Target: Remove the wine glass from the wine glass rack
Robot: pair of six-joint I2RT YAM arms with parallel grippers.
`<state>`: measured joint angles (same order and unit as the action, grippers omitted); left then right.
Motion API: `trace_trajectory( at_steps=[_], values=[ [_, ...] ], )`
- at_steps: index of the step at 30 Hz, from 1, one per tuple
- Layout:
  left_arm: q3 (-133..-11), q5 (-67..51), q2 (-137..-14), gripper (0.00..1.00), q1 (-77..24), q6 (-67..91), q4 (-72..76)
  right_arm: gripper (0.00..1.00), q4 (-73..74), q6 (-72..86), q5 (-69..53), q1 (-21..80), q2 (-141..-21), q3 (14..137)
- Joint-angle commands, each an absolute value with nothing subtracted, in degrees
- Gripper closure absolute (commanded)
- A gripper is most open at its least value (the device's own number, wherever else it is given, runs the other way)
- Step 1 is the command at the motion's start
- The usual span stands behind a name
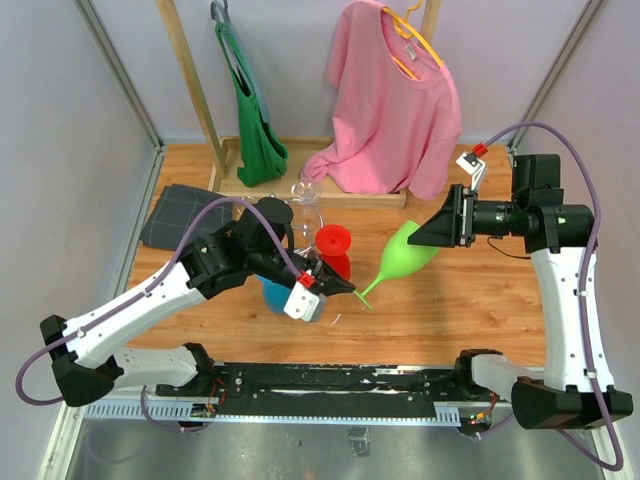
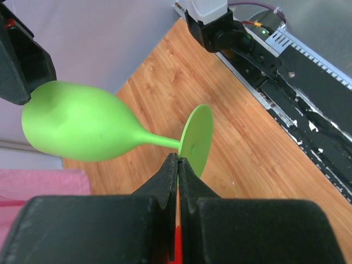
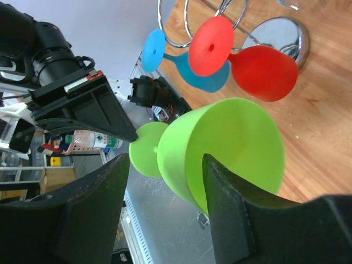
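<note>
A green wine glass (image 1: 405,255) hangs tilted in the air between my two arms, off the rack. My left gripper (image 1: 350,288) is shut on the rim of its round foot (image 2: 197,137). The jaws meet on the thin disc in the left wrist view (image 2: 179,158). My right gripper (image 1: 436,232) is at the bowl's mouth and open. One finger (image 3: 231,203) is inside the bowl (image 3: 220,154), the other stands off outside. The chrome wine glass rack (image 1: 303,203) stands behind, and a red glass (image 1: 333,245) and a blue glass (image 1: 275,295) hang on it.
The rack's wire rings (image 3: 181,33) and shiny base (image 3: 297,33) show in the right wrist view with the red glass (image 3: 264,71) and blue glass (image 3: 159,49). A pink shirt (image 1: 390,110) and a green bag (image 1: 255,130) hang at the back. A dark folded cloth (image 1: 185,215) lies on the left.
</note>
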<state>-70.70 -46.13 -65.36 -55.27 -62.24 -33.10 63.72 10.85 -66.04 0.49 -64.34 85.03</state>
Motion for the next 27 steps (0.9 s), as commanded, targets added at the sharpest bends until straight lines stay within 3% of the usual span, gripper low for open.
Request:
trace_trajectory(
  at_steps=[1,6,12,13,15,17,19,22,27],
  values=[
    [-70.14,-46.28,-65.70,1.00,-55.81,-69.66,-32.48,0.46,66.38,8.84,-67.74,3.63,-64.41,85.21],
    [-70.29,-45.94,-66.14,1.00,-55.81,-72.92,-32.43,0.60,66.58,8.71,-68.73,5.90,-64.30,83.08],
    [-69.44,-44.96,-65.82,1.00,-55.81,-75.84,-32.44,0.98,67.28,8.09,-68.73,7.10,-63.57,80.93],
    [-69.29,-44.47,-65.67,0.98,-55.81,-76.45,-32.47,0.99,67.24,8.06,-68.84,7.18,-63.49,80.87],
    [-69.13,-43.56,-65.57,0.79,-55.81,-77.21,-32.43,0.99,67.11,8.04,-69.07,7.15,-63.30,81.15],
    [-69.49,-42.48,-65.47,0.48,-55.81,-77.06,-32.43,0.99,66.99,8.13,-69.44,7.18,-63.34,81.73],
    [-69.89,-41.44,-65.28,0.24,-55.80,-75.85,-31.48,0.99,66.78,8.38,-69.77,7.18,-63.48,82.68],
    [-70.04,-39.32,-64.21,0.08,-55.81,-70.11,-26.57,0.99,66.74,8.73,-69.51,7.13,-63.90,85.89],
    [-75.09,-33.02,-64.45,0.05,-55.81,-54.25,-17.25,0.99,68.39,8.96,-63.11,5.14,-66.96,96.85]
  ],
)
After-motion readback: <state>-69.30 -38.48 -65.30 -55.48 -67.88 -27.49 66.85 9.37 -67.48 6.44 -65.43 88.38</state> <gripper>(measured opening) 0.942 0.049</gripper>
